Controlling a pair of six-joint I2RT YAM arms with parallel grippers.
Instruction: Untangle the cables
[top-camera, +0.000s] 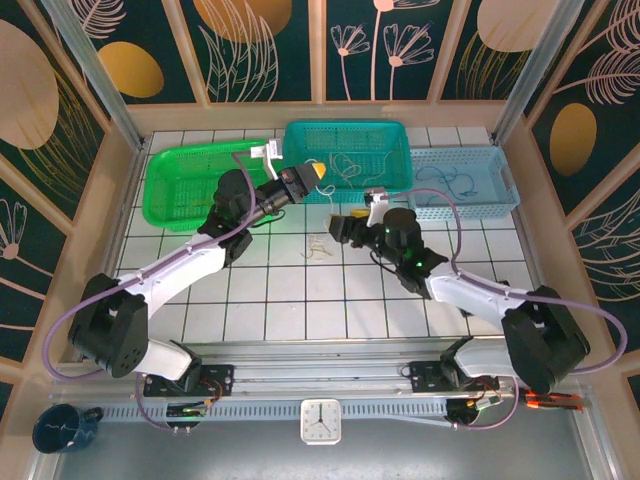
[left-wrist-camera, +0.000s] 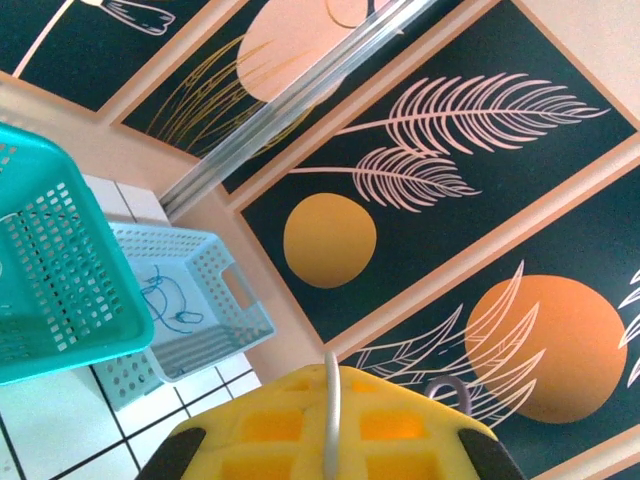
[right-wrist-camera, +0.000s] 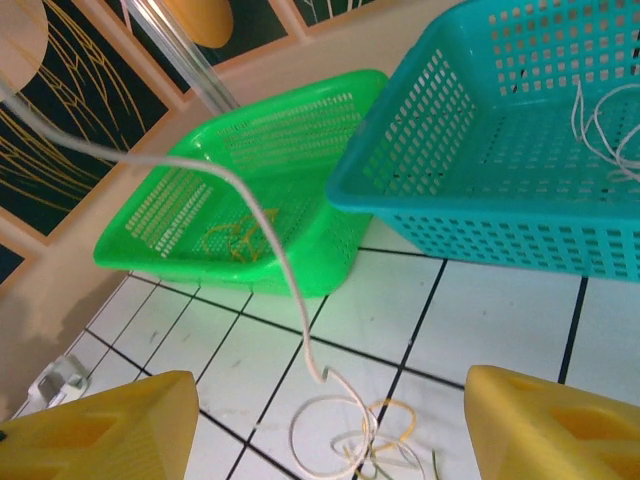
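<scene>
A small tangle of cables (top-camera: 318, 248) in white and yellow-orange lies on the tiled table, seen close in the right wrist view as the tangle (right-wrist-camera: 385, 445). One white cable (right-wrist-camera: 270, 225) rises from it toward the upper left. My left gripper (top-camera: 318, 172) hangs raised at the teal basket's left corner. Its yellow fingers (left-wrist-camera: 240, 425) are shut on a white cable (left-wrist-camera: 331, 410) that runs between them. My right gripper (top-camera: 338, 228) hovers well above the table, just right of the tangle. It stands open (right-wrist-camera: 330, 430), the tangle lying on the table below its wide-spread fingers (right-wrist-camera: 100, 430).
Three baskets line the back. The green basket (top-camera: 200, 185) holds a yellow-orange cable (right-wrist-camera: 235, 238). White cables (right-wrist-camera: 600, 120) lie in the teal basket (top-camera: 345, 160). The light blue basket (top-camera: 460, 185) holds a blue cable (left-wrist-camera: 165, 300). Wooden walls frame the table.
</scene>
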